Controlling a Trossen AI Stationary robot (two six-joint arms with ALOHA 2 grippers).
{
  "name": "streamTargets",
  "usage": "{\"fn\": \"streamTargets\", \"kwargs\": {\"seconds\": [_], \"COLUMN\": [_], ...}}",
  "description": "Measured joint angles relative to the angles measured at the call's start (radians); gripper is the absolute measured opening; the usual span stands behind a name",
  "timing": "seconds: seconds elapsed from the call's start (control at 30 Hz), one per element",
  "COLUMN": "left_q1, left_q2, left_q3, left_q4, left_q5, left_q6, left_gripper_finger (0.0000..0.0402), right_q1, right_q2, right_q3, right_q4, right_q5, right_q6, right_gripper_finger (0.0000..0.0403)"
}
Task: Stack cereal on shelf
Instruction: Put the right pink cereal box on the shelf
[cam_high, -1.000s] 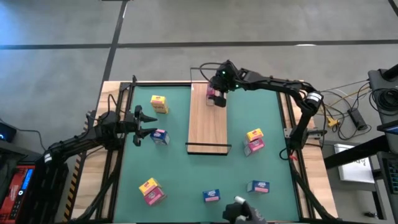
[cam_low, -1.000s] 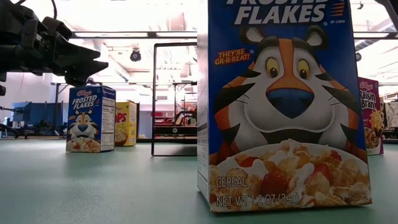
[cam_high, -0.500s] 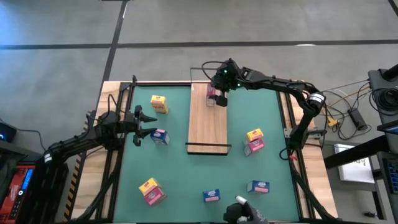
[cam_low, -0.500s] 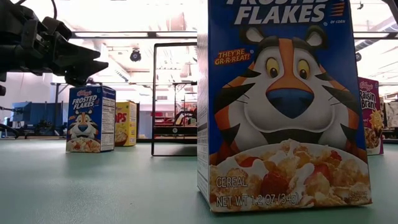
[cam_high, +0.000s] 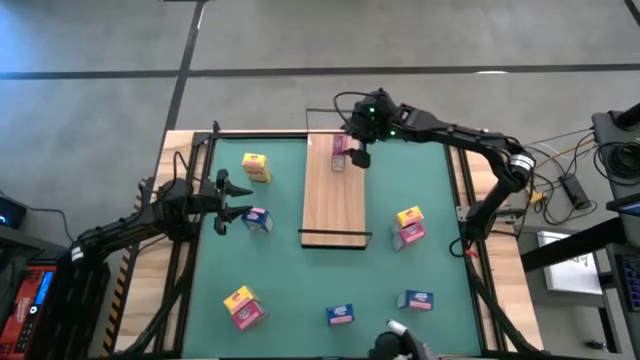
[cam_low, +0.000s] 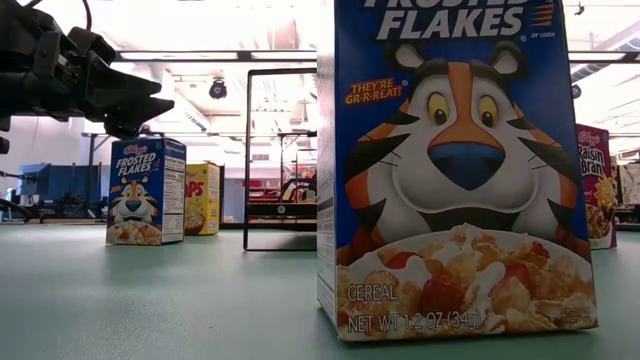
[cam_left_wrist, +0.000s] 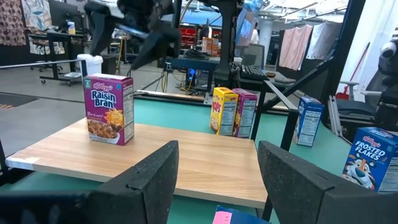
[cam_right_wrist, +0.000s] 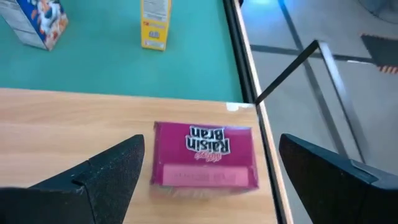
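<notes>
The shelf (cam_high: 333, 195) is a light-wood board in the middle of the green table. A magenta Raisin Bran box (cam_right_wrist: 206, 153) stands upright at its far end (cam_high: 338, 150), also seen in the left wrist view (cam_left_wrist: 110, 117). My right gripper (cam_right_wrist: 211, 140) is open above that box, one finger to each side and well apart from it (cam_high: 358, 152). My left gripper (cam_high: 232, 200) is open at the table's left side, close to a blue box (cam_high: 258, 220). Other cereal boxes stand on the table: yellow (cam_high: 256, 166), and yellow with pink (cam_high: 409, 225).
More boxes stand near the table's near edge: a yellow and pink pair (cam_high: 243, 305), a blue one (cam_high: 340, 315) and another blue one (cam_high: 416, 299). A Frosted Flakes box (cam_low: 455, 170) fills the low view. Black wire rails stand at the shelf's ends (cam_high: 335, 238).
My right gripper has drawn back from the magenta box, up and toward the table's far-right corner. The box has stayed standing at the shelf's far end.
</notes>
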Motion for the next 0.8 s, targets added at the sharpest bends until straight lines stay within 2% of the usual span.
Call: {"fn": "streamTargets", "kwargs": {"seconds": [0.3,0.6,0.8], "left_q1": [0.0,0.0,0.0], "left_q2": [0.0,0.0,0.0], "left_q3": [0.0,0.0,0.0], "left_q4": [0.0,0.0,0.0], "left_q5": [0.0,0.0,0.0], "left_q6": [0.0,0.0,0.0], "left_gripper_finger": [0.0204,0.0204,0.0204], "right_q1": [0.027,0.087,0.154], "right_q2": [-0.097,-0.318,-0.473], "right_q3": [-0.038,-0.225,-0.375], "right_q4": [-0.21,-0.196,-0.218], "right_q5": [0.021,0.195,0.374], "right_q6": [0.074,0.286,0.559], "right_gripper_finger": [0.0361,0.0361,0.0361]}}
